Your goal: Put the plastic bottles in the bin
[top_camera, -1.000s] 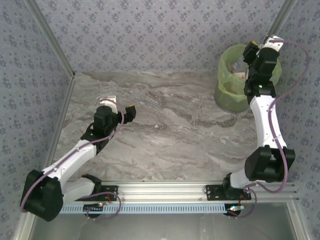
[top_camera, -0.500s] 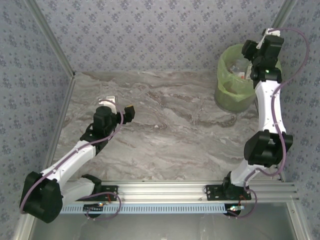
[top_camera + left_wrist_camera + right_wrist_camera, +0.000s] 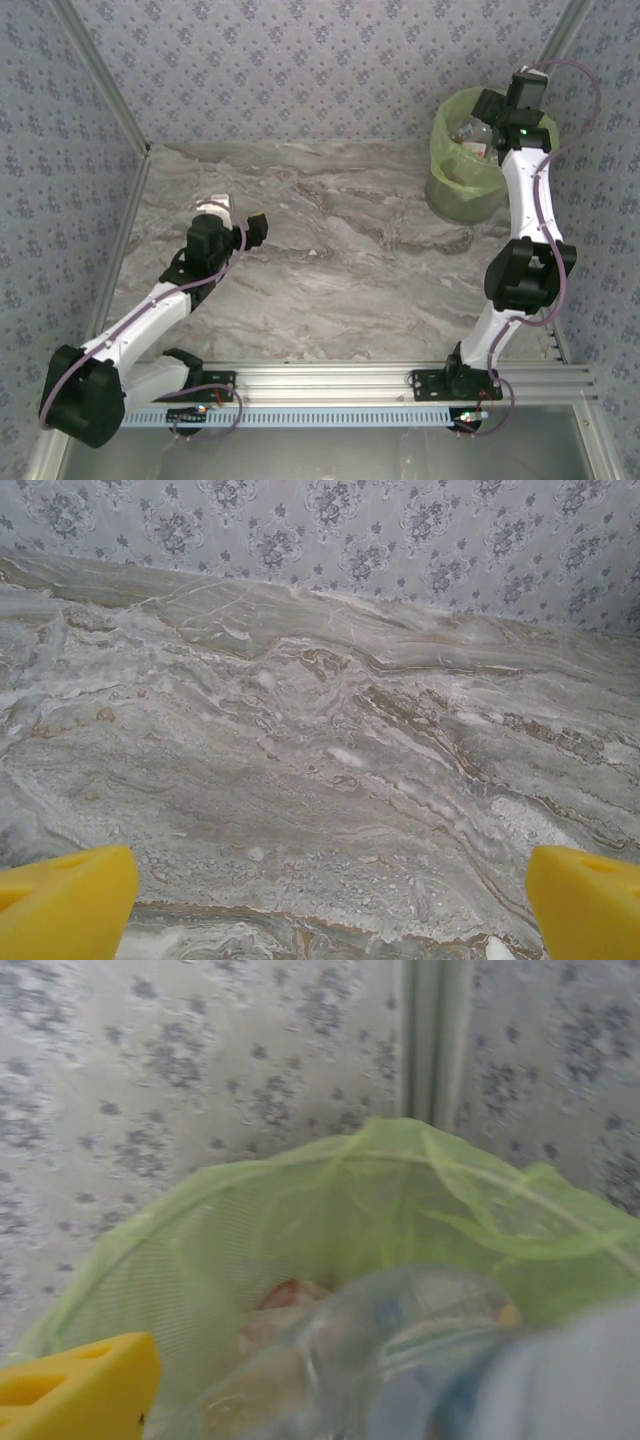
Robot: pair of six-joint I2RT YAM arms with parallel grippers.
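The bin [image 3: 462,192], lined with a lime-green bag, stands at the table's far right corner. Several plastic bottles [image 3: 468,136] lie inside it. My right gripper [image 3: 497,108] hangs over the bin's mouth. In the right wrist view a clear plastic bottle [image 3: 420,1345] shows blurred just in front of the camera, above the green bin [image 3: 200,1250]. One yellow finger [image 3: 80,1385] stands well apart from it, so the right gripper [image 3: 330,1405] is open. A red-labelled bottle [image 3: 285,1300] rests deeper in the bag. My left gripper [image 3: 258,225] is open over bare marble, its fingers [image 3: 60,900] spread wide.
The patterned back wall and a metal corner post [image 3: 432,1040] rise right behind the bin. A slanted aluminium frame rail [image 3: 120,230] runs along the table's left edge. The marble tabletop [image 3: 340,260] lies bare between the two arms.
The right arm has moved lower over the bin and its jaws have opened. The clear bottle is loose and blurred above the bag. The left arm has stayed still.
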